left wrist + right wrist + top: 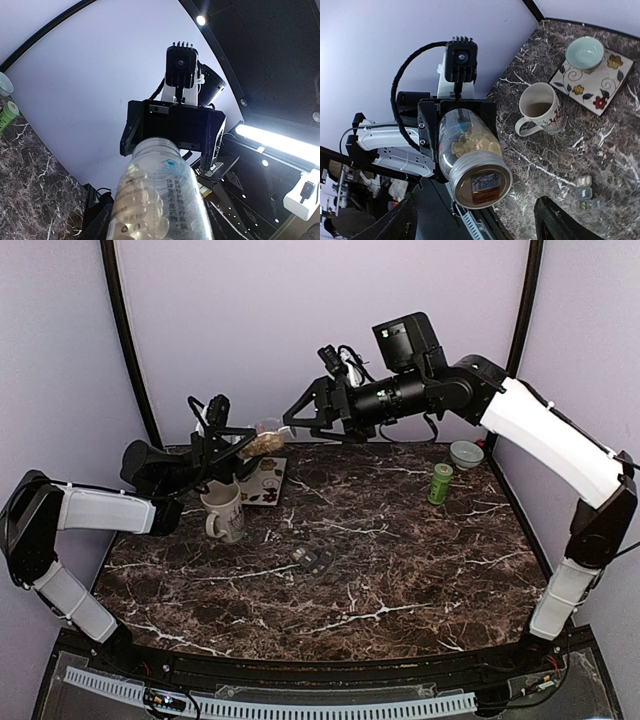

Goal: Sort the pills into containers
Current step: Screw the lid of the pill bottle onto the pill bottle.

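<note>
Top view: your left tool [248,445] is clenched on the jar [266,443], which lies tipped on its side in the air, above and just behind the mug [225,512]. The pills [270,447] show tan inside the jar. Your right tool [296,420] is up and to the right of the mug, jaws spread, tips near the jar's lid end. You can't tell contact from here. The containers [313,560] sit on the table [430,570], nearer you and right of the mug, well apart from both tools.

Left wrist view: the jar [160,200] runs up from the bottom edge, with its far end right in front of the right tool [172,130]. The left tool's own grip isn't readable here.

Right wrist view: you're looking at the lid [482,182] end-on. The jar body is gripped in the left tool [457,125], with the pills [472,142] heaped inside. The right tool's fingers [395,222] stand on either side of the lid, clear of it, so it's released. The containers [584,192] lie below and right of the mug [540,112], with pale pieces in at least two compartments.
</note>
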Available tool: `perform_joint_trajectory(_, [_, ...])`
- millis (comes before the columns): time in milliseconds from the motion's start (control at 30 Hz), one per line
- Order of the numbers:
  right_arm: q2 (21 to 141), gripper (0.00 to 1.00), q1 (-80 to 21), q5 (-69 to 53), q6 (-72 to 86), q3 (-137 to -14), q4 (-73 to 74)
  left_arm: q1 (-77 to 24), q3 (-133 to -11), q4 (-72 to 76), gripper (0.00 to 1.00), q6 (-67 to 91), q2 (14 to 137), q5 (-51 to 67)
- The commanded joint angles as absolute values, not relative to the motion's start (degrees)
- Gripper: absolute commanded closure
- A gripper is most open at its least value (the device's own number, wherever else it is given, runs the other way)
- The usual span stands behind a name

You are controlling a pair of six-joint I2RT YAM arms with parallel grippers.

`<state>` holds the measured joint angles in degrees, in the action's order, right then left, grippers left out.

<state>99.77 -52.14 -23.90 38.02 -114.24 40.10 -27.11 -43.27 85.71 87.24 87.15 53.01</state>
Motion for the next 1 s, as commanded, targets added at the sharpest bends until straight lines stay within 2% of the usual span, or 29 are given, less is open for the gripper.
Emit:
perform_joint_trajectory(0, [95.8, 0.19, -53.0, -22.4, 26.9, -112.2, 36.8, -26.7, -45.4, 90.7, 1.0, 91.7, 87.5, 54.7])
perform_joint_trajectory(500, [94.9, 0.19, -55.0, -23.6, 14.3, -110.9, 35.8, -26.7, -48.3, 91.8, 1.0, 97.9, 87.9, 57.4])
perform_joint_trajectory(967, [98.4, 0.2, -56.1, -21.6, 11.1, -114.3, 37.7, -26.7, -49.7, 93.4, 1.0, 100.4, 88.5, 59.6])
